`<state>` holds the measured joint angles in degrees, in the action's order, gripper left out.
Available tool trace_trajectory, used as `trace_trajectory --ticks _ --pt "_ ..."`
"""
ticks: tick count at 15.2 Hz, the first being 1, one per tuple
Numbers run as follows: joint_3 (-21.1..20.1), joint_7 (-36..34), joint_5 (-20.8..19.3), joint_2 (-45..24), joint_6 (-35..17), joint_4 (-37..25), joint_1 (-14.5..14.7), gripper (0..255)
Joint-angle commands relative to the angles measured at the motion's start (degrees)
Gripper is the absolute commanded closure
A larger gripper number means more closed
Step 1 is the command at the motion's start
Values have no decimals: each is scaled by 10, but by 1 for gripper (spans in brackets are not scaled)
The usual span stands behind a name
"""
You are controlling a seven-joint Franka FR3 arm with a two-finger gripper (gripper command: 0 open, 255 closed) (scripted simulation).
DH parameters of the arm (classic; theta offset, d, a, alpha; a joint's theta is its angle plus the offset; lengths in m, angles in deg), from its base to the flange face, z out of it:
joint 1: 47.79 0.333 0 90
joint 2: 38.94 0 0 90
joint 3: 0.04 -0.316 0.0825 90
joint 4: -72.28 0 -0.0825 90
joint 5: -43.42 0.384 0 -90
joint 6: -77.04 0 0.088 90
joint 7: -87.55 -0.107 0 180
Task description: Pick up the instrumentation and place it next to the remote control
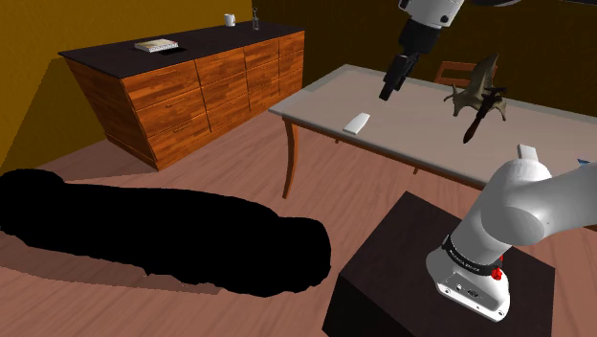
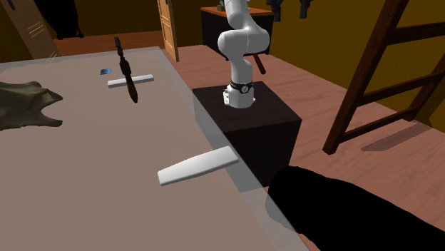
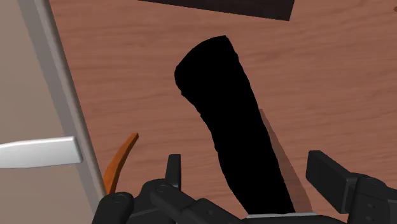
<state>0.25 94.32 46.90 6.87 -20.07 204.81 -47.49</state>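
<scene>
Sideboard [image 1: 182,91] of brown drawers sits at the shoulder view's far left, with a book and a mug on top, and a flat black area [image 1: 163,230] lies across the wooden floor in front of it. Moving right, you reach the pale table [image 1: 325,96], and on its near side the white, flat remote control [image 1: 357,123]. The gripper [image 1: 389,86] hangs above the floor just off the table's near edge. In the wrist view its fingers [image 3: 331,175] stand well apart with nothing between them. Further right on the table is the instrument [image 1: 478,117], a dark, thin, stick-like piece pointing toward the table's front edge, close beside a brown antler-shaped object [image 1: 471,88]. You cannot tell whether it lies flat or leans on that object. It is well apart from the remote control. Judge it stiff, light and narrow, and likely to roll or pivot if you pinch it near an end, so close across its middle, fingers square to its length. At far right is the white arm [image 1: 536,206]. The band at its base carries printing that cannot be read.
</scene>
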Motion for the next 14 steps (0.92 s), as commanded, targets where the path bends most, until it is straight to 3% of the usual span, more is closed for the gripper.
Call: trace_trajectory --ticks 1,14 --pt "0 0 0 0 0 0 0 0" --pt "-16 -202 -11 -257 -139 -88 -89 0"
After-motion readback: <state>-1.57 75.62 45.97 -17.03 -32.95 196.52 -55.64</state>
